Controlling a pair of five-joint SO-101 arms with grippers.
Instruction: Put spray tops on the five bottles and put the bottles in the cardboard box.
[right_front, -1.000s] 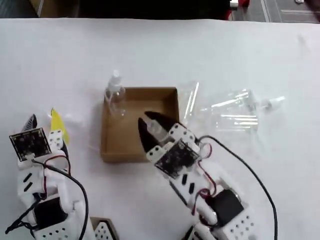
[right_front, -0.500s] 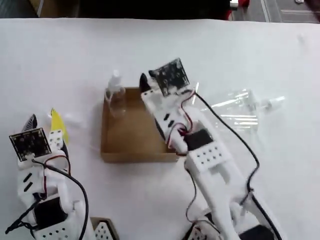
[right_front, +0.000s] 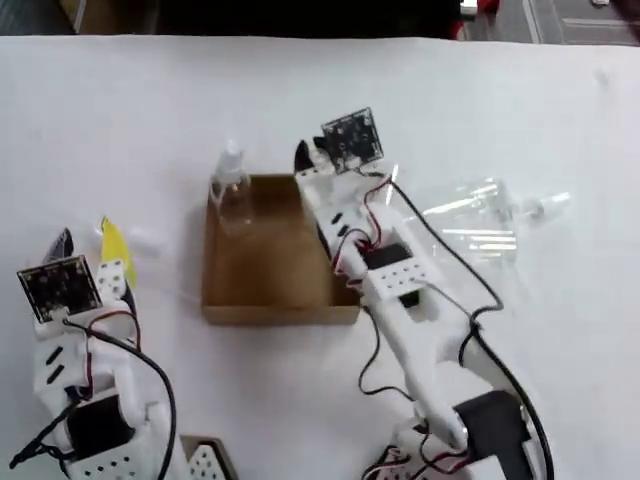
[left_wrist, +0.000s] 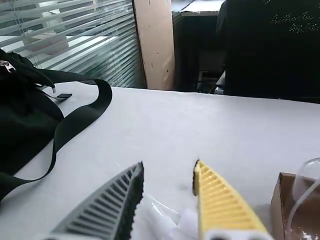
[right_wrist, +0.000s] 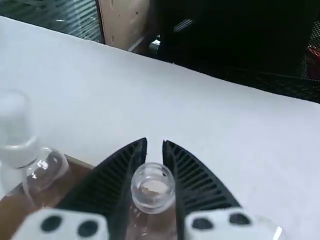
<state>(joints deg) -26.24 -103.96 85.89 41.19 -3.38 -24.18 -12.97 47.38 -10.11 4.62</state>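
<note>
1. The left arm's jaws, one grey and one yellow, stand wide apart with nothing between them. They hang low over the bench (right_front: 150, 100), left of the cardboard box (right_front: 268, 270) and apart from it. Something clear and crumpled lies under them, too cut off to name.
2. The right arm (right_front: 400, 300) lies stretched over the box's right side to its far right corner, covering much of that wall.
3. The right arm's jaws, both black, are closed narrow on the neck of an uncapped bottle (right_wrist: 152, 187), whose open mouth shows between them. Its body shows partly beneath them against the brown cardboard, though from above the arm covers it: it stands inside the box.
4. A capped bottle (right_front: 232, 190), upright with a white spray top on it, stands inside the box at the far left corner.
5. Right of the box, clear bottles (right_front: 470, 225) lie on the bench. Their outlines run together, so their number is hard to make out. A white spray head (right_front: 545, 205) pokes out at their right end.
6. Farthest off, a black bag (left_wrist: 25, 115) with a strap rests on the bench, partly cut off.
</note>
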